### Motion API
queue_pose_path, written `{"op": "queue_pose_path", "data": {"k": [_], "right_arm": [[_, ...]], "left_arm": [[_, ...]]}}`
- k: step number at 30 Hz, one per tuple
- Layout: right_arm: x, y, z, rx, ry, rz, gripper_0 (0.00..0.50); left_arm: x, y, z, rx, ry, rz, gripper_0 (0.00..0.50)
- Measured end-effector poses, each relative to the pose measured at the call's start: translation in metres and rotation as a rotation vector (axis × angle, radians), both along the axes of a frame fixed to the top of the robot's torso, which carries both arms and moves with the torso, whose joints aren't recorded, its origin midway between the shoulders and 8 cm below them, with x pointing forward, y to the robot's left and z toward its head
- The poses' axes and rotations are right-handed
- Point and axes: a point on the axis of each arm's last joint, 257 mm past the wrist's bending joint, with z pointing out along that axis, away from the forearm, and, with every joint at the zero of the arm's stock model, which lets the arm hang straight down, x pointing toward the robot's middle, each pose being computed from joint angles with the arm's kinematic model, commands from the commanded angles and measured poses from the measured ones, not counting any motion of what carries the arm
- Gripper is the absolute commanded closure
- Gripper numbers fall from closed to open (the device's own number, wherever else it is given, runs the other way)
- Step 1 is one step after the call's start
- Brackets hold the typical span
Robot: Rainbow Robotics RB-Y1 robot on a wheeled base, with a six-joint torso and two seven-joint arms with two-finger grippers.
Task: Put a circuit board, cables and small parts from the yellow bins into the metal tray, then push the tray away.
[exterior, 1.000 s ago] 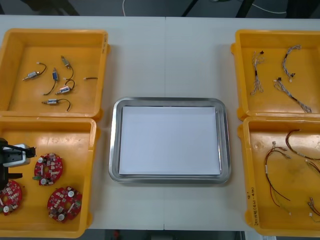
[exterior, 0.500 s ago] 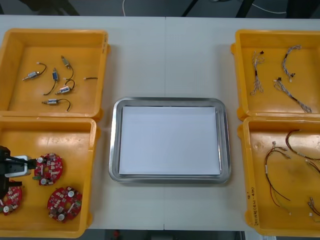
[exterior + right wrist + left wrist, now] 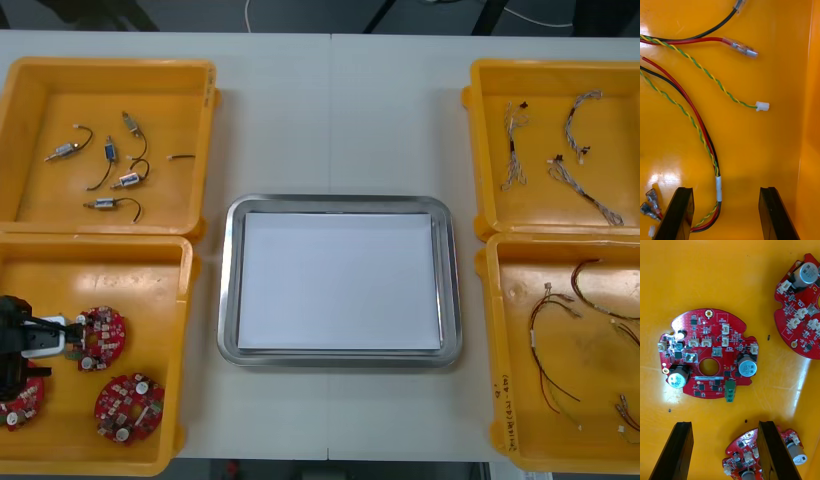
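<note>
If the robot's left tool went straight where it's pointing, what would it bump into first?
Most likely the round red board lying flat in the yellow bin. The left tool is open and aimed down at it, though it might touch the bin's bare floor first.

On the table [image 3: 340, 110], the tray [image 3: 340, 203] sits in the middle, with two bins at each side. The far left bin [image 3: 110, 66] holds small metal parts [image 3: 128, 180]. The near left bin [image 3: 100, 245] holds three circuit boards [image 3: 128, 407]. Cables [image 3: 575, 175] lie in the far right bin [image 3: 555, 66] and in the near right bin [image 3: 487, 330].
</note>
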Motion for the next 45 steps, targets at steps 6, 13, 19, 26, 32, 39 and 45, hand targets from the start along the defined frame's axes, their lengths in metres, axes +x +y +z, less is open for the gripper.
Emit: {"op": "queue_pose_path", "data": {"k": [6, 13, 19, 26, 32, 39, 45], "right_arm": [[0.000, 0.003, -0.007, -0.004, -0.006, 0.009, 0.000], [0.002, 0.003, -0.014, -0.007, -0.022, 0.008, 0.000], [-0.002, 0.001, -0.021, -0.014, -0.013, 0.007, 0.000], [-0.002, 0.000, -0.022, -0.019, -0.012, 0.007, 0.000], [-0.003, 0.000, -0.023, -0.023, -0.011, 0.009, 0.000], [-0.002, 0.001, -0.024, -0.026, -0.016, 0.015, 0.000], [-0.002, 0.001, -0.024, -0.026, -0.019, 0.015, 0.000]], "left_arm": [[0.006, 0.001, 0.001, 0.011, -0.007, -0.006, 0.000], [0.007, -0.002, -0.008, 0.019, 0.011, -0.021, 0.000], [0.004, 0.001, -0.013, 0.023, 0.027, -0.009, 0.000], [0.008, -0.001, -0.016, 0.022, 0.027, -0.012, 0.000], [0.013, -0.004, -0.017, 0.025, 0.020, -0.022, 0.000], [0.012, -0.005, -0.021, 0.028, 0.026, -0.024, 0.000], [0.011, -0.006, -0.025, 0.036, 0.035, -0.033, 0.000]]}}
